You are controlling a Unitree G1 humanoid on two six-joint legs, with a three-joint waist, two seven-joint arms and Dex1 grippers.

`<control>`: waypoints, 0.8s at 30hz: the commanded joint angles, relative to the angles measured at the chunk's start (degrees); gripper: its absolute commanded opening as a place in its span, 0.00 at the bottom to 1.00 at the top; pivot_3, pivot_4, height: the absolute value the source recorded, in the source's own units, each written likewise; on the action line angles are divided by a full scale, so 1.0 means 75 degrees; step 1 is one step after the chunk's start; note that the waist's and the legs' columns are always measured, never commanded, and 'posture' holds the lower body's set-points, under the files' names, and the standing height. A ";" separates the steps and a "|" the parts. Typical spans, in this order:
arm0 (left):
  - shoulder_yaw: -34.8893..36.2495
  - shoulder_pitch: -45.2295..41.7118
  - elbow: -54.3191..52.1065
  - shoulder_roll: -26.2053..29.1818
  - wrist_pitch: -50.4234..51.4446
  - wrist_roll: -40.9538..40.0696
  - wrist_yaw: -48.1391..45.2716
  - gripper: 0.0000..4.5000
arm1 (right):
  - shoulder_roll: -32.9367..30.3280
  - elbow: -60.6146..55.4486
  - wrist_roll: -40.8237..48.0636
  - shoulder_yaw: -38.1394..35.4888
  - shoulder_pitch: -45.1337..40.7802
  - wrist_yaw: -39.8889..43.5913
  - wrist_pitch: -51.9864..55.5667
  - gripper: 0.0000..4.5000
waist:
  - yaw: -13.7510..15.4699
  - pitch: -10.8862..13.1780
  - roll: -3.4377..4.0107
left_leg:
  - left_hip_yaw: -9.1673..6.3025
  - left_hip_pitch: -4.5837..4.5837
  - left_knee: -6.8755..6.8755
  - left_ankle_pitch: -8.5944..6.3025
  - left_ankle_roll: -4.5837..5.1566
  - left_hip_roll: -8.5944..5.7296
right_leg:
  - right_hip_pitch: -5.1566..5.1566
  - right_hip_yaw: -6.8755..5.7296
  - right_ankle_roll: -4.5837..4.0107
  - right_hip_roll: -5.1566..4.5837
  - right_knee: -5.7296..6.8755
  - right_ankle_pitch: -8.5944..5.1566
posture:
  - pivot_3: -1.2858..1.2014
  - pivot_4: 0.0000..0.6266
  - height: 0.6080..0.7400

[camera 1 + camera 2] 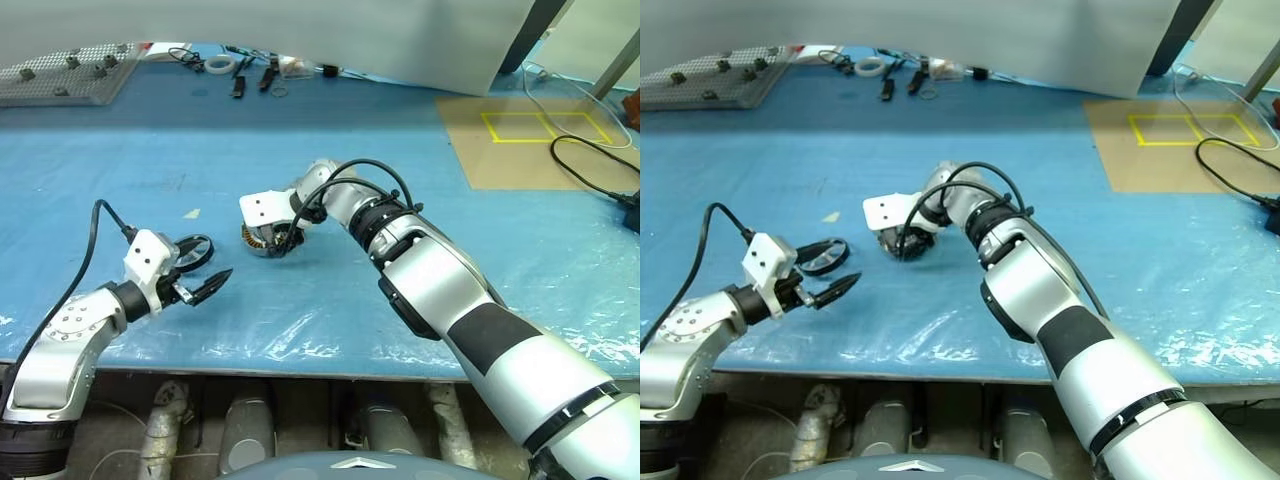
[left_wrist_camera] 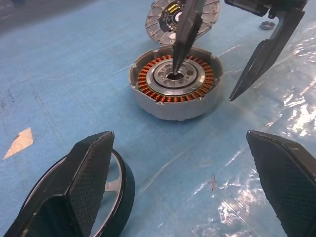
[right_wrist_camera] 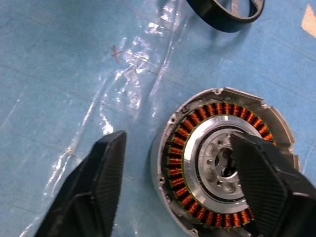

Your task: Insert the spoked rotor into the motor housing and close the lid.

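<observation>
The motor housing [image 2: 175, 86], a grey ring packed with copper windings around a silvery hub, sits on the blue table. My right gripper [image 3: 177, 137] hangs over it, open: one finger [image 2: 185, 34] points into the hub's centre hole, the other stands outside the wall. The lid [image 2: 165, 17], a pale segmented disc, stands tilted just behind the housing. The spoked rotor [image 2: 116, 190], dark-rimmed with silvery spokes, lies on the table partly under one finger of my left gripper [image 2: 178, 134]. That gripper is open, holds nothing, and stays short of the housing [image 1: 262, 240].
A small metal ring [image 2: 267, 24] lies near the lid. A perforated tray [image 1: 60, 75] with small parts and some tools with a tape roll [image 1: 220, 63] stand at the back. Brown board with a yellow square [image 1: 540, 140] and a black cable [image 1: 590, 170] lie right.
</observation>
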 commanded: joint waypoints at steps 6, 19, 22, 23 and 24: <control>0.0169 -0.0240 -0.0157 0.0249 0.0260 -0.0501 -0.0398 1.00 | 0.0003 -0.0114 -0.0127 0.0131 -0.0018 -0.0214 -0.0087 0.99 | -0.0006 0.0000 0.0001 | 0.0002 0.0000 0.0000 0.0000 0.0000 -0.0001 | 0.0000 0.0002 0.0000 0.0000 0.0000 0.0000 | 0.52 0.24 1.00; -0.0267 -0.0379 -0.0211 0.0020 0.0260 -0.0190 -0.0097 1.00 | -0.0067 -0.0011 -0.0501 0.0405 0.0214 -0.0892 0.0124 0.99 | -0.0006 0.0000 0.0000 | 0.0003 0.0002 -0.0001 0.0000 -0.0001 0.0001 | 0.0000 0.0004 0.0000 0.0001 0.0000 0.0000 | 0.52 0.24 1.00; -0.0337 -0.0382 -0.0223 -0.0022 0.0249 -0.0145 -0.0042 1.00 | 0.0000 -0.0019 -0.0506 0.0426 0.0251 -0.0844 0.0111 0.99 | -0.0007 0.0000 0.0001 | 0.0004 0.0003 -0.0001 0.0000 -0.0001 0.0002 | 0.0000 0.0004 0.0000 0.0002 0.0001 0.0000 | 0.52 0.24 1.00; -0.0344 -0.0387 -0.0214 -0.0026 0.0241 -0.0132 -0.0026 1.00 | 0.0023 -0.0022 -0.0511 0.0434 0.0258 -0.0852 0.0114 0.99 | -0.0006 0.0000 0.0001 | 0.0004 0.0003 -0.0001 0.0000 -0.0001 0.0002 | 0.0000 0.0004 0.0000 0.0002 0.0001 0.0000 | 0.52 0.24 1.00; -0.0351 -0.0396 -0.0217 -0.0034 0.0240 -0.0121 -0.0006 1.00 | 0.0036 -0.0024 -0.0511 0.0435 0.0259 -0.0855 0.0118 0.99 | -0.0004 0.0000 0.0001 | 0.0004 0.0003 -0.0001 0.0000 -0.0001 0.0002 | 0.0001 0.0005 0.0000 0.0002 0.0001 0.0000 | 0.52 0.24 1.00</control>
